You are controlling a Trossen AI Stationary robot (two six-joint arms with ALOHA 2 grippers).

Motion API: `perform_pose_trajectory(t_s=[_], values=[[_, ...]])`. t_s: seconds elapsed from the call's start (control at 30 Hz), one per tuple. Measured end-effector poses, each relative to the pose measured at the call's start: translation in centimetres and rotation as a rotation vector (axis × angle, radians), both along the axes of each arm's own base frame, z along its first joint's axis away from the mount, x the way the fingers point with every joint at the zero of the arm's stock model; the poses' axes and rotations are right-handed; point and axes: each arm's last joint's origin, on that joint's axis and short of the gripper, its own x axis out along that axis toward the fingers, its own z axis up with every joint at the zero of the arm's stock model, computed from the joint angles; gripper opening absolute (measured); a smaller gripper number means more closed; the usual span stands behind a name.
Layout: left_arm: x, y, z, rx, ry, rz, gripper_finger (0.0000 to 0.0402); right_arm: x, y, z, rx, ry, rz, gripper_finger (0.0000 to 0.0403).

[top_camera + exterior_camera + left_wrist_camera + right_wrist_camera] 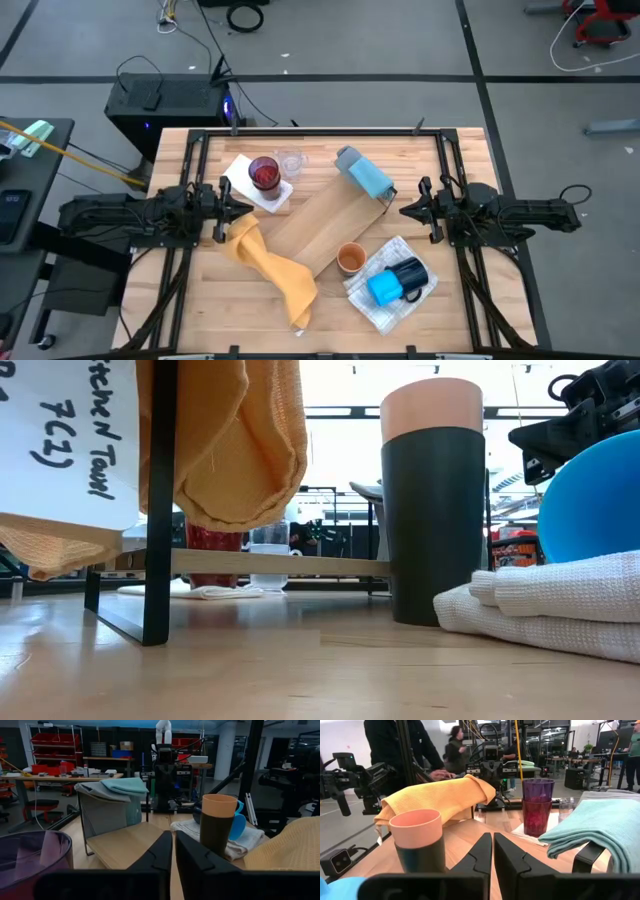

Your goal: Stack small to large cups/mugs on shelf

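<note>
Both hands are seen empty with fingers nearly together: the left hand point(222, 212) near the desk's point(460, 310) left edge, the right hand point(412, 210) near its right edge. A purple cup point(538, 789) is nested in a red-tinted cup point(536, 817) toward the far-left corner, beside a clear cup point(290, 160). An orange cup point(351, 258), blue mug point(385, 289) and dark mug point(411, 271) are found near the right front.

The shelf board point(325, 225) runs diagonally across the table's point(460, 320) middle, its centre bare. At its 1 o'clock end a folded blue-grey cloth point(365, 172) blocks the top. At 7 o'clock an orange towel point(270, 265) drapes over the edge. The orange-and-black cup point(351, 258) stands at 5 o'clock, just beside the board, with the bright blue mug point(386, 288) and dark navy mug point(410, 272) beyond on a white towel point(385, 305). Stacked purple and red cups point(264, 174) and a clear cup point(291, 161) crowd 11 o'clock.
</note>
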Motion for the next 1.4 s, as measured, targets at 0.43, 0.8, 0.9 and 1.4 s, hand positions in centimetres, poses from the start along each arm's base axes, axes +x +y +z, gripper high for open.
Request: perform_pose_trajectory(t_s=[0.43, 0.8, 0.9, 1.4], values=[[0.0, 0.0, 0.0, 0.0, 0.0, 0.0, 0.0034, 0.0, 0.0, 0.0, 0.0, 0.0, 0.0, 0.0023], [0.0, 0.0, 0.0, 0.001, 0.0, 0.0, 0.0026, 0.0, 0.0, 0.0, 0.0, 0.0, 0.0, 0.0023], [0.0, 0.0, 0.0, 0.0, 0.0, 0.0, 0.0023, 0.0, 0.0, -0.01, 0.0, 0.0, 0.0, 0.0023], [0.0, 0.0, 0.0, 0.0, 0.0, 0.0, 0.0033, 0.0, 0.0, 0.0, 0.0, 0.0, 0.0, 0.0023]])
